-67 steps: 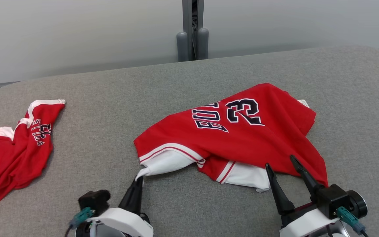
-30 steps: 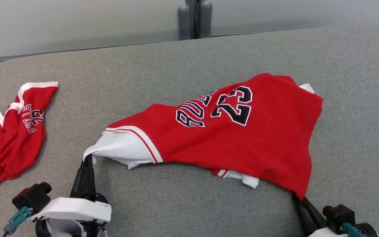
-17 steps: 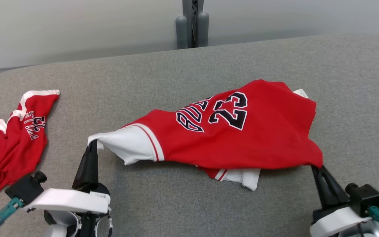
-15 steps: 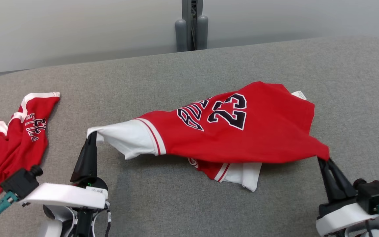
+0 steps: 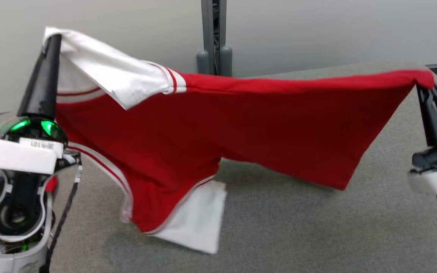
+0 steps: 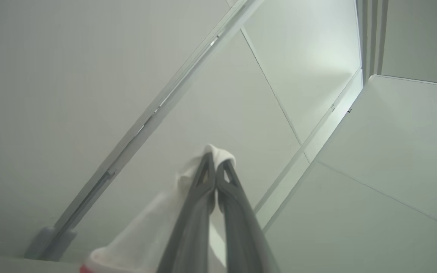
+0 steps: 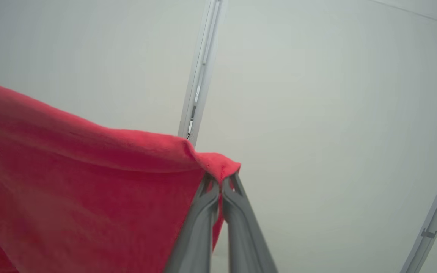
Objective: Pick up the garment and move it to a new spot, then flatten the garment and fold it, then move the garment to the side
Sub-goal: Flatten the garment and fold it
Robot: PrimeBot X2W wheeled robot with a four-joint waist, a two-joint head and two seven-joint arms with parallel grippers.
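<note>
A wide grey padded surface [image 5: 317, 227] spreads below me. Above it hangs the red garment [image 5: 264, 129], stretched between my arms, with its white-trimmed lower part drooping at the near left. My left gripper [image 5: 52, 40] is clamped on a white corner at the left, and my right gripper [image 5: 425, 89] is pinched on a red corner at the right. I judge this to be the pick-up-and-move step. Next comes carrying it across and lowering it evenly. A grey post [image 5: 211, 45] stands by the far wall, not in the way.
</note>
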